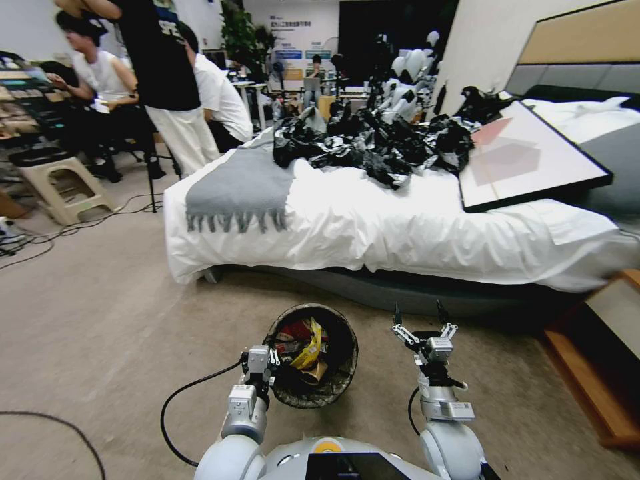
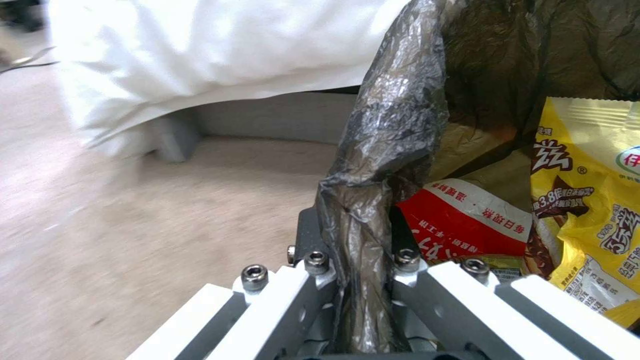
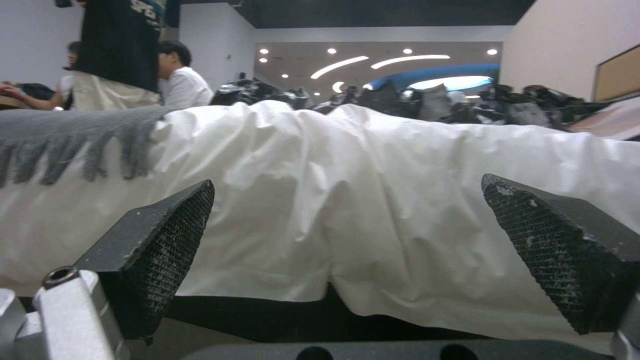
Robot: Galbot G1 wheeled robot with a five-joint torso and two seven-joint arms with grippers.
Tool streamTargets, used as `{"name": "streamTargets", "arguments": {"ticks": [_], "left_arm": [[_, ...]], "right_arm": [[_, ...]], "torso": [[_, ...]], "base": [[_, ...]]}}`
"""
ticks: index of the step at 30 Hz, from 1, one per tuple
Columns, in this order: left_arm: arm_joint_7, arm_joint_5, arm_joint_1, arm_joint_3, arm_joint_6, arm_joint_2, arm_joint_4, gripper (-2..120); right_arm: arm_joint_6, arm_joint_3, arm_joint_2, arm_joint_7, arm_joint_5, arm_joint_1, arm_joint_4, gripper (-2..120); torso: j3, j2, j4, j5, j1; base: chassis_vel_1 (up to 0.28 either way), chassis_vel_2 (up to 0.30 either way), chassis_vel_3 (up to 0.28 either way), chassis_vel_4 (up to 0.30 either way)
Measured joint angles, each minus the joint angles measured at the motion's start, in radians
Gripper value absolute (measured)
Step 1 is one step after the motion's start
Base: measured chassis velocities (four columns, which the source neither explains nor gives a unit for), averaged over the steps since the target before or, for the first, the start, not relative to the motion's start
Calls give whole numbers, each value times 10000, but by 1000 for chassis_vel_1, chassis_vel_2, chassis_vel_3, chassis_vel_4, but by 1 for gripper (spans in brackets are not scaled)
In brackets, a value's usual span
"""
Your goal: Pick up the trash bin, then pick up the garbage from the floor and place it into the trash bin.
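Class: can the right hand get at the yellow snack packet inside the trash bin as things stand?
Probably yes: the right hand is open and empty beside the trash bin, whose top is uncovered, with the yellow snack packet on top; the left hand grips only the near rim.

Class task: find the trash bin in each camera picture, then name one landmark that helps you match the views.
Head view: trash bin low centre, left gripper at its rim.
Left wrist view: liner-covered rim pinched between the fingers, wrappers inside.
Right wrist view: not in it.
Shared landmark: the white bed sheet.
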Motion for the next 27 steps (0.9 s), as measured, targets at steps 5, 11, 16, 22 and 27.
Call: {"name": "streamTargets", "arguments": {"ticks": [5,11,16,22,27], "left_arm": [[1,-29,12,-60,8,6,-64,0],[0,-42,-12,-90,16,-1,-76,0],[0,-66,-45,-100,30,-5,-80,0],[-1,-71,-46,-107,35,-4,-85,0],[21,-70,-46,-98,12,-13,-87,0]], "right_arm": [[-12,8,-9,18,-5,84,-1,100],[-18,43,-39,5,-6,150,6,100],[-18,39,-42,-8,-24,185,-10,100],[-18,26,-38,-30,-81,208,-24,100],[-19,21,-45,-52,-104,211,-18,100]], "torso": [[0,0,-1,0,0],[0,0,1,0,0],[0,0,-2,0,0],[0,0,-1,0,0],[0,0,0,0,0]], "base": [[105,101,106,115],[130,137,136,111],[116,128,141,109],[123,124,115,130],[140,131,124,123]]}}
